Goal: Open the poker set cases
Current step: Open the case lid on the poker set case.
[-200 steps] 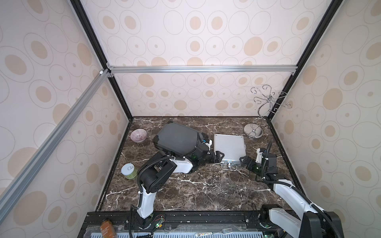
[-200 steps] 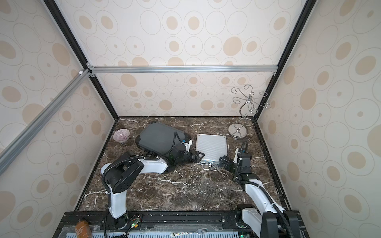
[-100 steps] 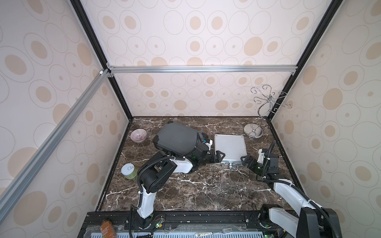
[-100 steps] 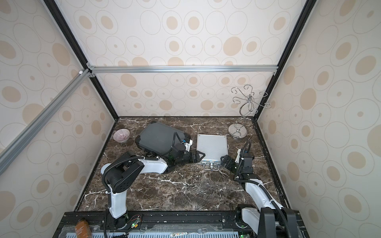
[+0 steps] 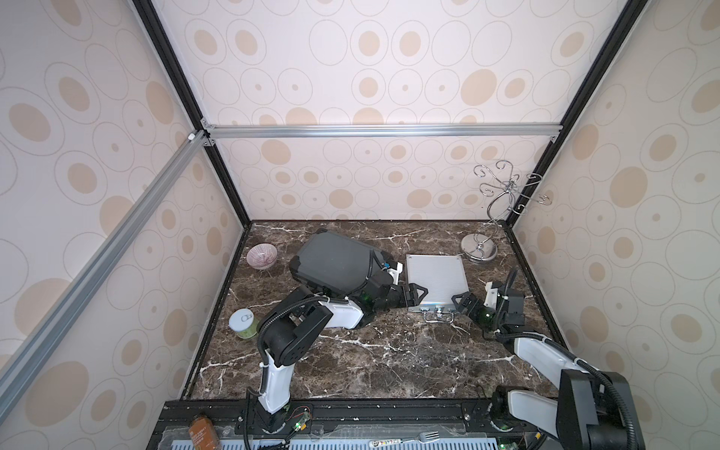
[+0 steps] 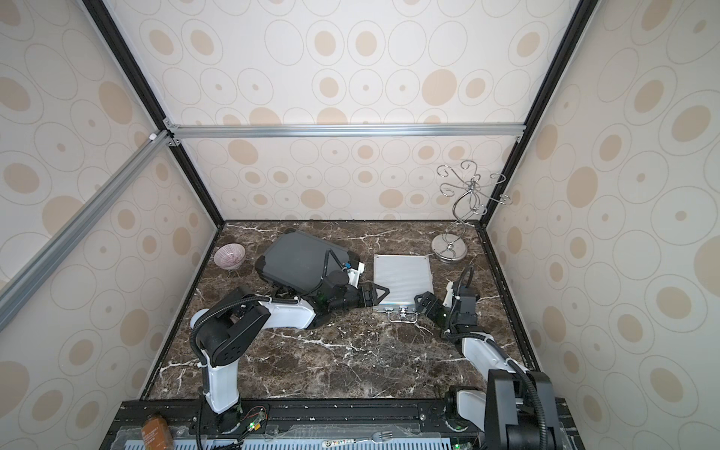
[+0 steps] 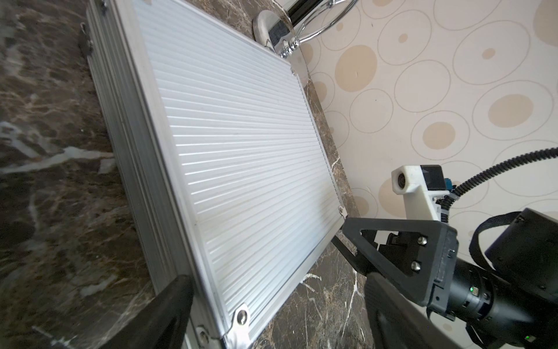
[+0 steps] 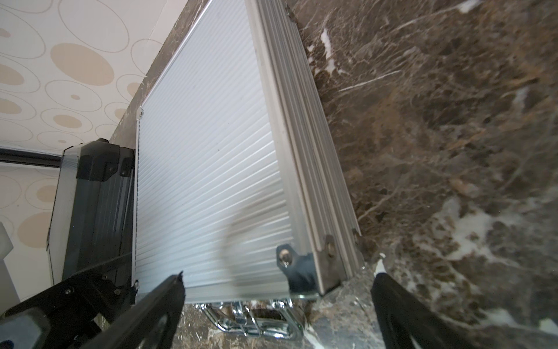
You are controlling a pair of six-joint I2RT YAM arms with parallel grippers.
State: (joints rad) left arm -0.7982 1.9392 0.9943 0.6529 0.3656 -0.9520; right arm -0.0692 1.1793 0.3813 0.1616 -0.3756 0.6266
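Both poker set cases lie flat and shut on the marble table. The larger dark grey case (image 5: 335, 265) (image 6: 300, 261) lies at the back, left of centre. The ribbed silver case (image 5: 436, 280) (image 6: 403, 280) is to its right, its chrome handle (image 8: 253, 317) facing the front. My left gripper (image 5: 415, 294) (image 7: 277, 287) is open, straddling the silver case's (image 7: 241, 151) near left corner. At the near right corner my right gripper (image 5: 463, 302) (image 8: 277, 284) is open, its fingers either side of that corner. The dark case (image 8: 90, 196) shows behind the silver case (image 8: 211, 166) in the right wrist view.
A pink bowl (image 5: 262, 256) sits at the back left and a white-lidded jar (image 5: 242, 322) by the left wall. A chrome hook stand (image 5: 479, 249) rises in the back right corner. A bottle (image 5: 200, 432) and a fork (image 5: 424, 436) lie on the front rail.
My right gripper has edged slightly toward the silver case's near right corner. The left gripper and the silver case have shifted slightly to the right; the dark case has stayed where it was.
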